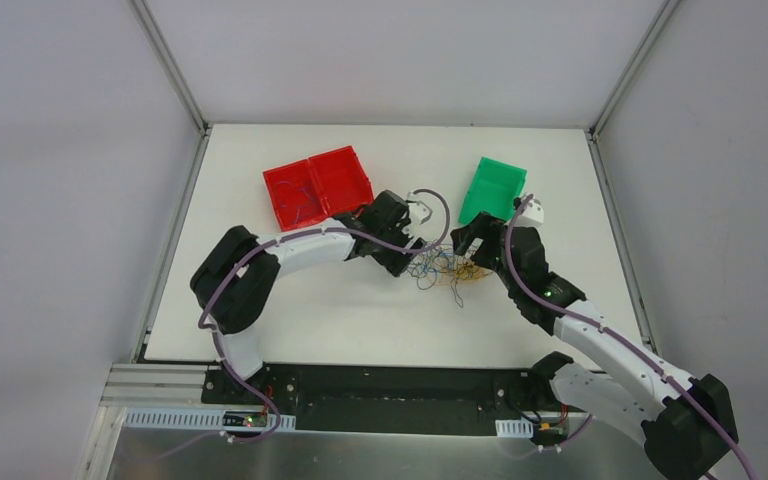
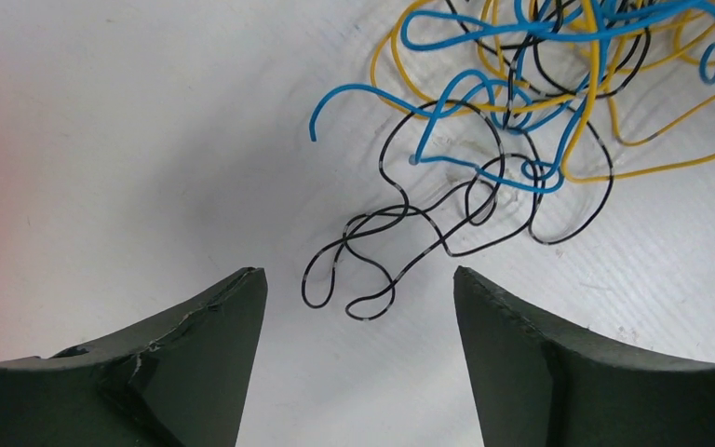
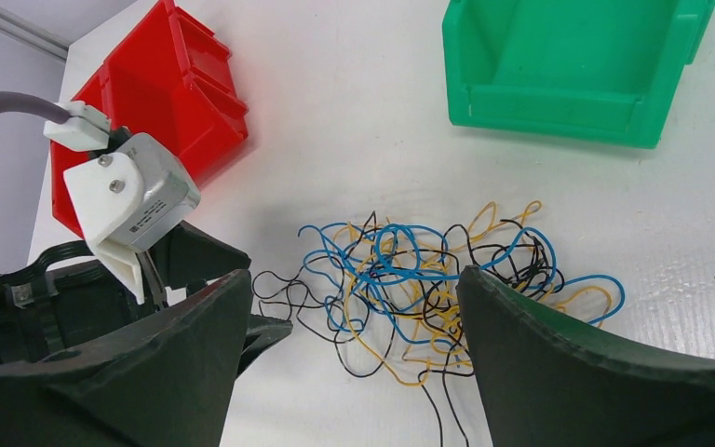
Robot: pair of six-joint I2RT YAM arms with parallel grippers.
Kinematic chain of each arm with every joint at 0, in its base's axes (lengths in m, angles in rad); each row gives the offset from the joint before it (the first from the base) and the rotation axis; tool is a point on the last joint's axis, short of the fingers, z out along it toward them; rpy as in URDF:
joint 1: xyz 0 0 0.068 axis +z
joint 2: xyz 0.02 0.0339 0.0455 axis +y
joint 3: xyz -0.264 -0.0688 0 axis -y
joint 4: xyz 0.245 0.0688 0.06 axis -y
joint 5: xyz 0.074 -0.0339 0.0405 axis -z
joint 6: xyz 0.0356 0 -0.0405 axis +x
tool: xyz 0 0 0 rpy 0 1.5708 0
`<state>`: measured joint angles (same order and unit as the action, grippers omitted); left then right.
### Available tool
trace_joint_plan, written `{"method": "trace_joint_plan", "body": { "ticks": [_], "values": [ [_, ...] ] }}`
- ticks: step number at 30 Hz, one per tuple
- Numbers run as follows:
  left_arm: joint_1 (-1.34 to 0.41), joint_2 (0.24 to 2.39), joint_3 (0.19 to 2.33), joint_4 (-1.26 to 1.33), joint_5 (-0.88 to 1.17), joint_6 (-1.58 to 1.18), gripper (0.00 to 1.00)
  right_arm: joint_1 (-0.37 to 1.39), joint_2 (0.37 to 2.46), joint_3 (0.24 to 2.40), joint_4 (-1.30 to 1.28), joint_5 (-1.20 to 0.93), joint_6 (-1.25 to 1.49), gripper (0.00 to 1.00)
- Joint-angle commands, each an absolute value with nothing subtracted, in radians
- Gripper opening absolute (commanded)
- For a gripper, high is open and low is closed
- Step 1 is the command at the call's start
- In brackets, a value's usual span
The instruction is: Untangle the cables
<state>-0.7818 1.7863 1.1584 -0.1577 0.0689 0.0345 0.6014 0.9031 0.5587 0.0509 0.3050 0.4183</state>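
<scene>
Cables (image 3: 410, 279): yellow, blue and black tangle on the white table (image 1: 360, 320), near the green bin (image 3: 559, 65), on its near side and a bit left. My left gripper (image 2: 358, 275) is lower left of the green bin, at the left edge of the tangle. Its jaws are spread and grip nothing, with a loose black loop lying on the table between the tips. My right gripper (image 3: 354, 275) is just on the near side of the green bin, above the tangle, jaws wide and empty. Red bin (image 3: 163, 93): well left of the green bin.
</scene>
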Motion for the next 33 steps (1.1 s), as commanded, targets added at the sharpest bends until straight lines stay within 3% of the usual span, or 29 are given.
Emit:
{"method": "trace_joint_plan", "body": {
  "ticks": [1,3,5,7,8,17,23,28,33],
  "values": [
    [-0.780,1.832,1.243,-0.280,0.072,0.090,0.71,0.597,0.903,0.563,0.066,0.305,0.425,0.85],
    [-0.781,1.869,1.285,-0.322,0.067,0.082,0.62,0.597,0.914,0.566,0.066,0.304,0.422,0.85],
    [-0.781,1.885,1.307,-0.344,0.040,0.071,0.38,0.597,0.927,0.569,0.066,0.298,0.420,0.85],
    [-0.781,1.877,1.323,-0.360,0.009,0.058,0.05,0.597,0.946,0.575,0.069,0.281,0.414,0.85],
    [-0.780,1.858,1.321,-0.359,-0.015,0.047,0.00,0.598,0.955,0.577,0.077,0.262,0.410,0.85],
    [-0.782,1.518,1.142,-0.226,0.059,-0.027,0.00,0.600,1.074,0.638,0.052,0.187,0.383,0.85],
    [-0.781,1.296,0.967,-0.018,0.284,-0.033,0.00,0.600,1.117,0.656,0.046,0.201,0.385,0.85],
    [-0.783,1.242,0.941,0.054,0.457,-0.059,0.00,0.600,1.152,0.666,0.045,0.185,0.388,0.85],
    [-0.785,1.224,0.926,0.071,0.452,-0.062,0.00,0.600,1.086,0.638,0.062,0.169,0.373,0.84]
  ]
}}
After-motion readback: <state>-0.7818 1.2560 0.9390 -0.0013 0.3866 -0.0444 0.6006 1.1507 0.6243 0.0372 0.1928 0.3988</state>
